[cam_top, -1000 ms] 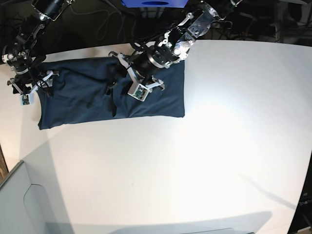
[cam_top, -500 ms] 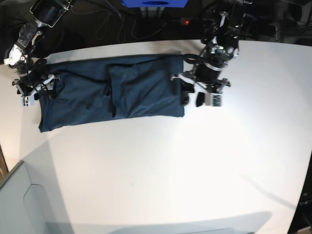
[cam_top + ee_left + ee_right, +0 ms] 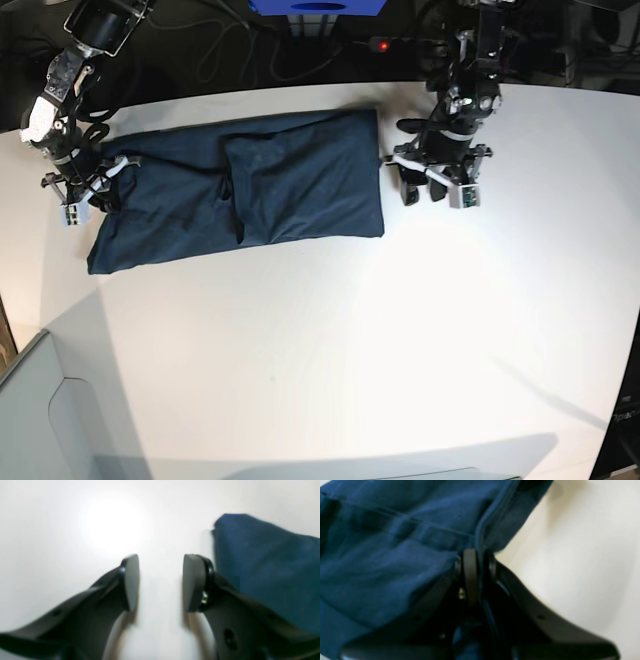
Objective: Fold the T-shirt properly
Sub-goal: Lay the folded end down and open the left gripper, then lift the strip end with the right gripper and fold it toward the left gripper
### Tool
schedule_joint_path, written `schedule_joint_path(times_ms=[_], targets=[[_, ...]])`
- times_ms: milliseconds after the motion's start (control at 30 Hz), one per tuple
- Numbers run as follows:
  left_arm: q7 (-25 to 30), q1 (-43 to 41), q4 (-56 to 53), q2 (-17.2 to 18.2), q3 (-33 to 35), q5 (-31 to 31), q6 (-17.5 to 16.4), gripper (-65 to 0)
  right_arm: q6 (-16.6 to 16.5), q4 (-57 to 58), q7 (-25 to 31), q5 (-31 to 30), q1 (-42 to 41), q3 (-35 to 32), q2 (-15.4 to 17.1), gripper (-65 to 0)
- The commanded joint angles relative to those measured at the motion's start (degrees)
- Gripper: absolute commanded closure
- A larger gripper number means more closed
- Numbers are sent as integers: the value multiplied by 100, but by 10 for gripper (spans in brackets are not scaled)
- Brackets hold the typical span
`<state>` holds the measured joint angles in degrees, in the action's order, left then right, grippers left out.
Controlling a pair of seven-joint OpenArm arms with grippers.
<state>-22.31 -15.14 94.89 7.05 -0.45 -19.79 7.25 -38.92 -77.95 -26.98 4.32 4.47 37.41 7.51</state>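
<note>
Base view first, and we have the T-shirt lying as a long folded band across the far left part of the white table, its long axis running left to right, the left end sagging a little nearer to us than the right. We see soft, thin navy cloth with a doubled panel on the right half, whose edge makes a straight crease down the middle, and a clean squared end on the right. At the left end the fabric bunches and wrinkles.

Over to the right wrist camera, where we find the right gripper pinched tight on a seamed hem of the T-shirt, black fingers almost meeting with the cloth between them. From the base view, that gripper sits at the shirt's left end.

On the left wrist camera, the left gripper hangs with its flat dark pads part open over bare table, holding nothing. The shirt's corner lies just beside one finger. They do not touch.
</note>
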Motion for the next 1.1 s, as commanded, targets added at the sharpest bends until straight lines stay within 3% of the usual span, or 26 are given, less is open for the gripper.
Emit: schedule_joint_path(times_ms=[0,267,433,733,933,1067], targets=[[143,50,19,-15,14,-21,-26,-280,-108,-192,-278,188,50,-9,27,0],[134,296,-351,-94,401,-21,-26,-280,-108,-1668,-295,188,138,-70,-201,0],[134,472,-579,-94,542,-12,-26,-280,-108,-2389,-304,223,278,-536,-298,0],[125,489,-658,-94,533,-12,-26,-280,-108,-3787,-278,223,841,-2295,-298,0],[107,489,-658,-76,533,-12,-26,-280,-108,-3734,-278,232,841,-3429,-324,0],[99,481,-658,-76,533,-12,-26,-280,-108,-3435,-278,232,788,-3895,-535,0]])
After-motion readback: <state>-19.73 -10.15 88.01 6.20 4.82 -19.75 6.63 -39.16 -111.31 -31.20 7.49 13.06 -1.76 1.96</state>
